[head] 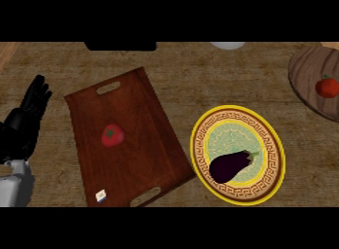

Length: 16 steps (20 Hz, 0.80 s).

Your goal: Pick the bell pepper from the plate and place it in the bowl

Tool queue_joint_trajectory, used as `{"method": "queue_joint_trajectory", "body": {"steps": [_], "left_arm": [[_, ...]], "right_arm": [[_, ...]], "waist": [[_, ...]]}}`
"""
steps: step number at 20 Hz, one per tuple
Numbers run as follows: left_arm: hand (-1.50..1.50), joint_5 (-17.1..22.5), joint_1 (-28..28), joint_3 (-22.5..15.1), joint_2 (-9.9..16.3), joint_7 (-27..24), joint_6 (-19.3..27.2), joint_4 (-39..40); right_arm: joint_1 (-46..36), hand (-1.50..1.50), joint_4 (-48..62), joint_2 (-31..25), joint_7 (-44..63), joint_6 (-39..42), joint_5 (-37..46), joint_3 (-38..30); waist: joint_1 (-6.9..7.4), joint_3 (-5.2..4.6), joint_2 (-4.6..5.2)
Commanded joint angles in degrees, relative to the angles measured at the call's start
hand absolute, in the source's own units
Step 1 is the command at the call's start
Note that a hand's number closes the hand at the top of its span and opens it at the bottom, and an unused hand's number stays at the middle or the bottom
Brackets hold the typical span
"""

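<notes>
Bell pepper (pixel 328 87) red, lies in wooden bowl (pixel 308 73) at top right. Eggplant (pixel 230 164) on yellow-rimmed plate (pixel 271 146), centre-right. Tomato (pixel 112 135) on wooden tray (pixel 140 116). Left hand (pixel 30 104) at left edge, fingers straight, holding nothing. Right hand out of view.

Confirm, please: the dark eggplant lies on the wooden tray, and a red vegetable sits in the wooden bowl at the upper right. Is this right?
Not quite. In the head view the eggplant lies on the yellow-rimmed plate, not on the wooden tray; the tray carries a red vegetable of its own. The rest holds: a red vegetable sits in the wooden bowl at the upper right.
</notes>
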Motion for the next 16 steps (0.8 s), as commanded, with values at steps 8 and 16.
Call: {"method": "queue_joint_trajectory", "body": {"steps": [8,16], "left_arm": [[0.00,1.3,0.5,1.8,1.2,2.9,-0.7,-2.5],[0.00,-3.2,-0.7,-1.6,-3.1,0.7,3.1,1.2]], "right_arm": [[19.2,-1.50,2.2,-7.7,-9.4,20.9,-11.6,-8.3],[25.5,-1.50,-1.5,-5.7,-14.3,30.1,-17.6,-8.0]], "waist": [[-0.70,-0.12,-0.55],[-1.01,-0.27,-0.65]]}}
